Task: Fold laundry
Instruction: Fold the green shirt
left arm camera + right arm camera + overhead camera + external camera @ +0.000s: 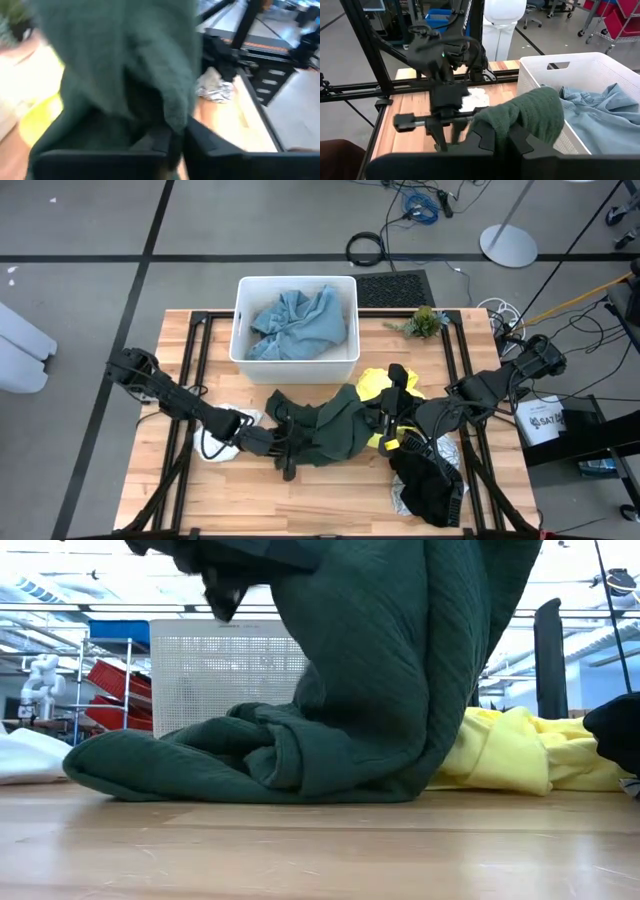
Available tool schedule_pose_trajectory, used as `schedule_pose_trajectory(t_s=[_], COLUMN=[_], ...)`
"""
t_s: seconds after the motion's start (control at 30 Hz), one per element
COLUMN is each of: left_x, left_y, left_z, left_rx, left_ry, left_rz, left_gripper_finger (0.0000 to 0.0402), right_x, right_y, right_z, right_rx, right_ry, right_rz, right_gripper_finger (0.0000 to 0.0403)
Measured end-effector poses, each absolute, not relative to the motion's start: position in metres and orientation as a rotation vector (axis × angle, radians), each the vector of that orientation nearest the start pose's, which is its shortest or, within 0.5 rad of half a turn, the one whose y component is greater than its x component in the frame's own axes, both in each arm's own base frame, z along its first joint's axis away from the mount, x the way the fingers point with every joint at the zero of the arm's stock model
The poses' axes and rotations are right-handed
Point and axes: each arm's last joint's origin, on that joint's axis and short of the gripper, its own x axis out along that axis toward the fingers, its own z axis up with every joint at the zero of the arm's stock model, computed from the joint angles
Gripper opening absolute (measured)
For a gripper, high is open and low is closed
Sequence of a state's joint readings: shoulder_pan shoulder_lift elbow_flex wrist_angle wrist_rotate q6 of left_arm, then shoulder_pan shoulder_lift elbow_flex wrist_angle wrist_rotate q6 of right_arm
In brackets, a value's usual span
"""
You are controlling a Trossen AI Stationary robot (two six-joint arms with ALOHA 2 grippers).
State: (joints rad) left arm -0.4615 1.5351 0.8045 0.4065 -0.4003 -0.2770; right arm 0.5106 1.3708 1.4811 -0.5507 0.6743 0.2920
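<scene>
A dark green garment (335,428) lies at the table's middle, partly raised between my two grippers. In the low view its upper part hangs from above and its bunched lower part (250,755) rests on the table. My left gripper (290,448) is shut on its left side and my right gripper (368,420) on its right side. A bright yellow garment (378,385) lies behind it and a black one (430,480) at the near right. A light blue garment (298,323) lies in the white tub (242,330). My left gripper pinches a bunched fold of the green garment (172,117) between its two fingers, coming from the table's left. The cloth drapes over and in front of the fingers, so the layers cannot be told. My right gripper pinches a rolled fold of the green garment (520,117) between its two fingers, coming level from the table's right. The fold bulges up above the fingertips. The rest of the garment hangs down out of that view.
A small white cloth (222,436) lies under my left arm. A grey-white patterned cloth (452,455) lies by the black garment. A small green plant (425,321) stands at the far right. Black frame rails run along both table sides.
</scene>
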Motion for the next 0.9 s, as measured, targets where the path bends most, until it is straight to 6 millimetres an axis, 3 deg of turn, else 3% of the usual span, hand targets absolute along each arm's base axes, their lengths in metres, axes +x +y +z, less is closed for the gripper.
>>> schedule_pose_trajectory(t_s=[0.13, 0.23, 0.4, 0.53, 0.73, 0.9], left_x=[0.285, 0.268, 0.221, 0.183, 0.151, 0.148], left_y=[-0.144, -0.148, -0.148, -0.143, -0.142, -0.141], left_z=[0.246, 0.288, 0.366, 0.415, 0.459, 0.476], left_rx=[-0.093, -0.103, -0.187, -0.265, -0.261, -0.164], left_ry=[0.230, 0.118, -0.102, -0.255, -0.400, -0.428], left_rz=[-0.093, -0.147, -0.279, -0.461, -0.628, -0.550], left_gripper_finger=[0.0007, 0.0006, 0.0004, 0.0004, 0.0007, 0.0007], right_x=[0.258, 0.258, 0.255, 0.247, 0.234, 0.240], right_y=[0.126, 0.130, 0.147, 0.165, 0.182, 0.174], right_z=[0.411, 0.415, 0.435, 0.454, 0.476, 0.477], right_rx=[0.040, 0.019, -0.024, -0.068, -0.132, -0.139], right_ry=[0.332, 0.293, 0.120, -0.049, -0.306, -0.316], right_rz=[-0.208, -0.185, -0.096, 0.043, 0.333, 0.264], right_gripper_finger=[0.0000, 0.0000, 0.0000, 0.0000, 0.0000, 0.0000])
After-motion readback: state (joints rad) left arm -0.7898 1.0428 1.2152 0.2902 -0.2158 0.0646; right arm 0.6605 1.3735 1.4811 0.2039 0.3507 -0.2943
